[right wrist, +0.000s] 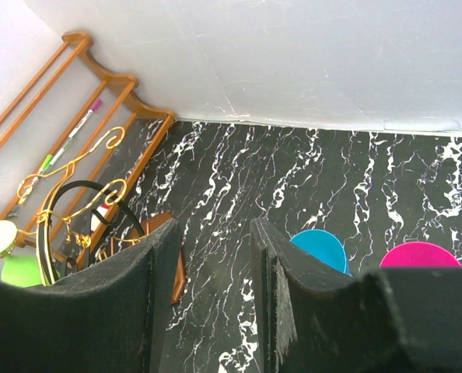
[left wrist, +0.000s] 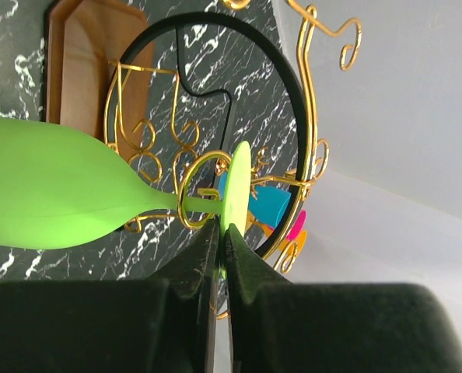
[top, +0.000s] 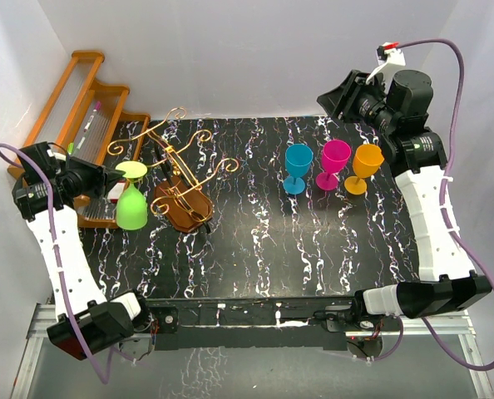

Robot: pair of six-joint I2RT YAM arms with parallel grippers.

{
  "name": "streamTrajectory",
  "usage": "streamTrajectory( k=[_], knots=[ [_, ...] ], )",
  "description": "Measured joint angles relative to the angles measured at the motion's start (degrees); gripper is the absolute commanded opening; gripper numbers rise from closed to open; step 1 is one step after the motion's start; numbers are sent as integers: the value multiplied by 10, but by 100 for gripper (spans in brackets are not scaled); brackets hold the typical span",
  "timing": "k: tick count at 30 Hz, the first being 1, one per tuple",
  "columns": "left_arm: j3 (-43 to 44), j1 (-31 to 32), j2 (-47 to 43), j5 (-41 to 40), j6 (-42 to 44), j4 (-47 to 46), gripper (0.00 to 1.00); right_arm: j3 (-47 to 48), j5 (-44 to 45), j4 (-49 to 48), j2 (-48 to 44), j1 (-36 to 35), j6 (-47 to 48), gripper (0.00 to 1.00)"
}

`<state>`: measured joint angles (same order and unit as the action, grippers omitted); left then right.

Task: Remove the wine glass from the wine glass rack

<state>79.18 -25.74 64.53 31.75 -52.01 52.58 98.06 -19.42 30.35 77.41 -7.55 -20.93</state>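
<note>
the left claw (left wrist: 222, 231) is seen clamped on the foot of the green wine glass (left wrist: 52, 186), hanging bowl-down in a curl of the wine glass rack (left wrist: 305, 116) near the table's (top: 313, 249) left edge; the right claw (right wrist: 215, 229) is seen with jaws apart.

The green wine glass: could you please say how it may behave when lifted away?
The green wine glass looks like opaque plastic, so probably light, not brittle. The left hand pinches only its thin foot, so the bowl may pivot. Its stem crosses a curl of the wine glass rack and might snag.
</note>
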Motion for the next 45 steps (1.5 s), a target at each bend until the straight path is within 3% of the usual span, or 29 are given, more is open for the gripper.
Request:
streamTrajectory(
  k=[10,29,36,45],
  knots=[
    [-106,0,-96,-13,-50,-132,0,-23,0,-25,-8,0,-2,44],
    [-155,1,-89,15,-97,-255,0,-38,-3,-53,-10,0,-2,44],
    [-154,24,-66,41,-99,-258,0,-38,-7,-58,-10,0,-5,44],
    [-95,80,-32,51,-71,-187,0,-38,-15,-66,-10,0,-12,44]
  ],
)
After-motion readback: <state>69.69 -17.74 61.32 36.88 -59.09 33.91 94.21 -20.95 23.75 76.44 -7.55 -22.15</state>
